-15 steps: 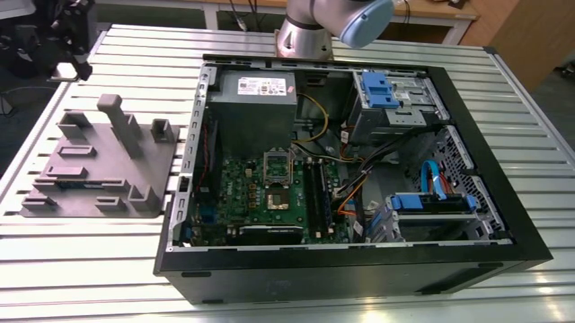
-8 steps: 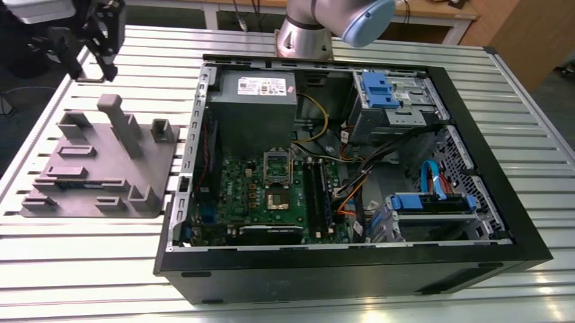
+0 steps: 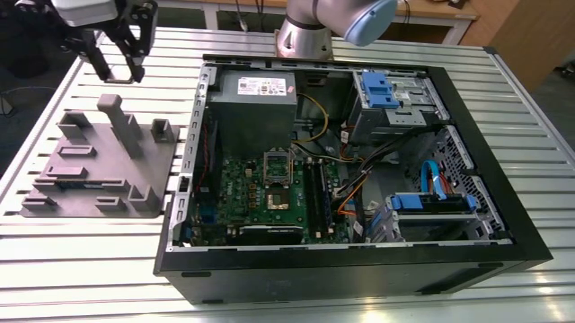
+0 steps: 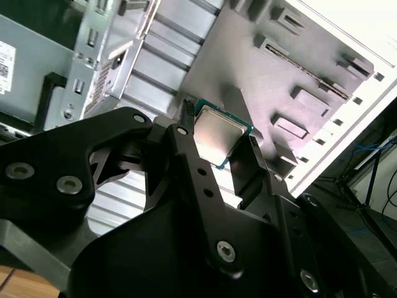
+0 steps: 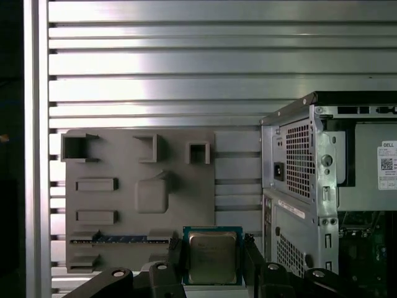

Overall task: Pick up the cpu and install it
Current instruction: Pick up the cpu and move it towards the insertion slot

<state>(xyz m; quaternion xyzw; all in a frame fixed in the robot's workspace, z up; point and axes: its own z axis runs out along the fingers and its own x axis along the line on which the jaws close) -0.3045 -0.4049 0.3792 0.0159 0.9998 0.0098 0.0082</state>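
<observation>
Slats of silver aluminium made up the table [image 3: 81, 269] in the exterior view. Your black two-finger gripper [image 3: 117, 73] hung above them at the exterior view's far left, pointing down, near the far end of the grey plastic fixture block [image 3: 90, 168]. The big black computer case [image 3: 359, 269] lay open on its side to the exterior view's right of that block. Inside it was the green motherboard [image 3: 242, 182], whose dark square socket [image 3: 279, 197] was well apart from your gripper. The silver arm [image 3: 310, 30] with its blue cap rose behind the case.

In the second wrist view you had the small flat square cpu [image 4: 214, 139], with a silver-grey metal top and a green edge, pinched between the two black fingers [image 4: 195, 167]. One finger pressed on each of two opposite edges, so the gripper [image 4: 217, 131] was closed on it. The chip sat lifted clear of the fixture block [image 4: 260, 68] beneath it.

In the first wrist view the cpu [image 5: 212, 256] showed its metal top to the camera, held level between the fingers [image 5: 251, 257] of your gripper [image 5: 213, 264]. Beyond it the fixture block [image 5: 124, 161], with its pockets and ridges, lay on the slatted table [image 5: 155, 62]. The perforated rear panel of the case [image 5: 298, 167] stood just beside the block.
</observation>
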